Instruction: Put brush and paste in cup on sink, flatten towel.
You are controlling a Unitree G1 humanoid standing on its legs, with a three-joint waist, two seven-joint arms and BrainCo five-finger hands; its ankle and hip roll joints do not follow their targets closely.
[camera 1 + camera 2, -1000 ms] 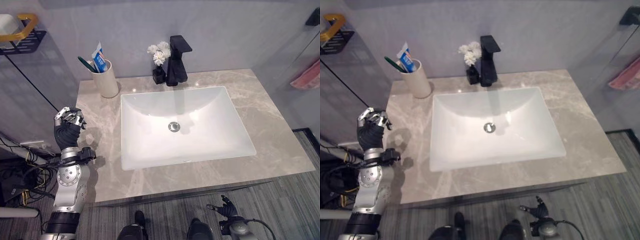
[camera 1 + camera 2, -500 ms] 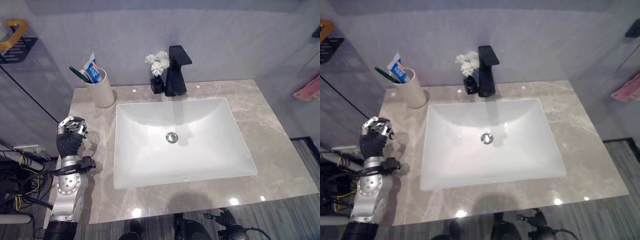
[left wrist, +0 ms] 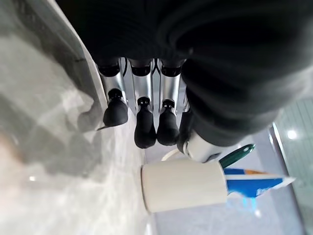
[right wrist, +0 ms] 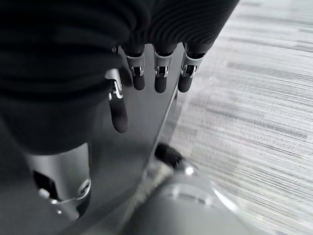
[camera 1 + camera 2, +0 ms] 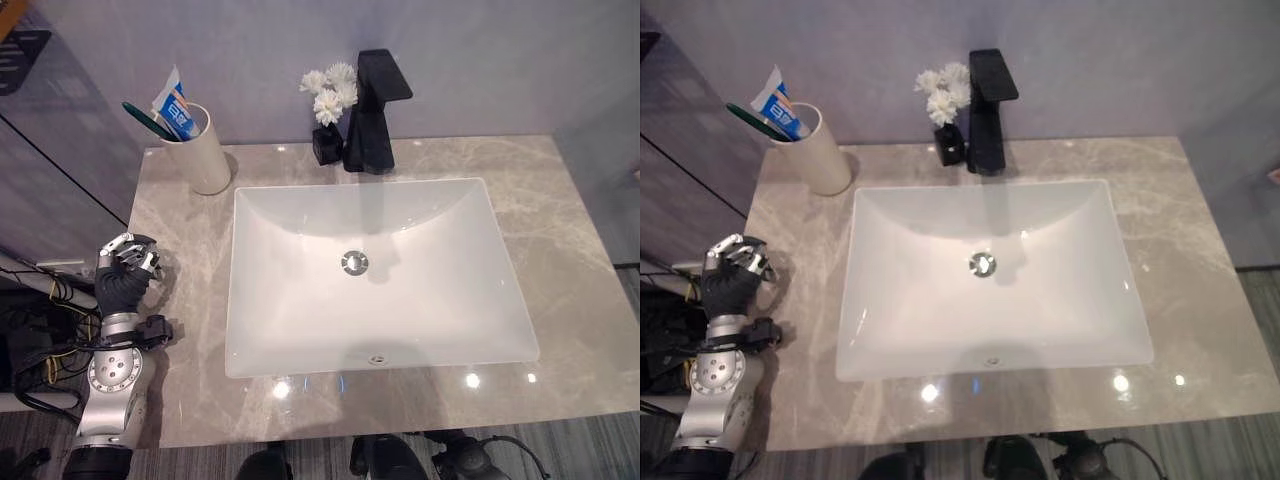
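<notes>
At the left edge of the desk (image 5: 180, 230) the left robot hand (image 5: 125, 272) is raised beside the sink, its fingers (image 3: 145, 128) curled loosely inward with nothing held between them. Behind it, at the back left corner of the desk, the cup (image 5: 204, 150) stands upright, and the green brush (image 5: 146, 115) and the paste (image 5: 176, 103) are already standing in it, leaning out over its rim. That part of the task is judged done. To the right lie the basin (image 5: 370, 270), a small vase of white flowers (image 5: 328, 110) and the black tap (image 5: 376, 108) just beside it at the back. No towel is seen on the desk, so the flattening is judged still to be done, and the towel would first have to be found. The right robot hand (image 4: 146, 73) hangs low over the striped floor (image 4: 254, 98), its fingers relaxed and empty. Print is visible on the blue and white paste tube, but it is too small to be read, and no other writing can be made out.
</notes>
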